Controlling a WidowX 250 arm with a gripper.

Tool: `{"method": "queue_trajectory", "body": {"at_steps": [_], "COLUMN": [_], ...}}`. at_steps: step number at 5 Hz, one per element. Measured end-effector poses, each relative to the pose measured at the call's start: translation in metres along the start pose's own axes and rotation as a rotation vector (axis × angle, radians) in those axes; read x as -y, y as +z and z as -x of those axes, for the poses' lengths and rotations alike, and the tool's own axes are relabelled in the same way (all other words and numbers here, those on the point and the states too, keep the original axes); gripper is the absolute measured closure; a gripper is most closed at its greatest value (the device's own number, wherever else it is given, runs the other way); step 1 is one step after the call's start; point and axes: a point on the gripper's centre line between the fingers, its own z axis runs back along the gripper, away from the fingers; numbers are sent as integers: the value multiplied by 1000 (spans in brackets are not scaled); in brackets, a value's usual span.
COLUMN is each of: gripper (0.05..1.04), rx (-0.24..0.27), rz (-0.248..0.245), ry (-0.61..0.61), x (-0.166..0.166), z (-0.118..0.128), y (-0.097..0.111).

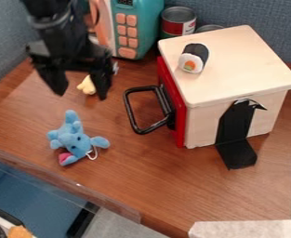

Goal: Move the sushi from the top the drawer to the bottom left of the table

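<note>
Blue-grey fabric partition (pixel 4 46) rises on your left at ten o'clock, meeting a brown wood-grain tabletop (pixel 135 172) that spreads across your view. Below it, at seven to eight o'clock, you look past a clear edge strip (pixel 85 188) onto a blue surface (pixel 23 190), with grey floor (pixel 116 225) nearer six. A small blue plush animal (pixel 73 139) with a pink patch and white loop lies on the wood at eight o'clock. The black gripper (pixel 81 93) hangs over the table at ten o'clock, its fingers spread wide with nothing held between them. You see a small yellow object (pixel 87 85) on the tabletop behind them. At eleven, a teal toy microwave (pixel 146 23) with peach buttons stands at the back, and a red-and-silver can (pixel 173 29) sits just right of it against the partition. The pale wooden drawer box (pixel 247 56), with its red front (pixel 172 104) and black handle (pixel 148 128) facing left, stands at one to three o'clock. Your sushi roll (pixel 194 58) rests on its top, near the back left corner. A black bracket (pixel 237 153) stands against its near side at four, and whitish sheeting (pixel 253 229) covers the tabletop's edge at five.
</note>
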Motion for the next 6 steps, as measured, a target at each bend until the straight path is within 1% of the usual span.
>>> {"method": "queue_trajectory", "body": {"at_steps": [1, 2, 3, 4, 5, 6], "gripper": [83, 83, 83, 83, 83, 115], "rx": [34, 11, -24, -42, -87, -122], "rz": [43, 88, 102, 95, 62, 34], "ry": [-69, -111, -126, -142, -148, -131], "x": [31, 67, 99, 114, 117, 115], "z": [-33, -67, -85, -96, -95, -93], "y": [14, 13, 4, -6, -23, -39]}}
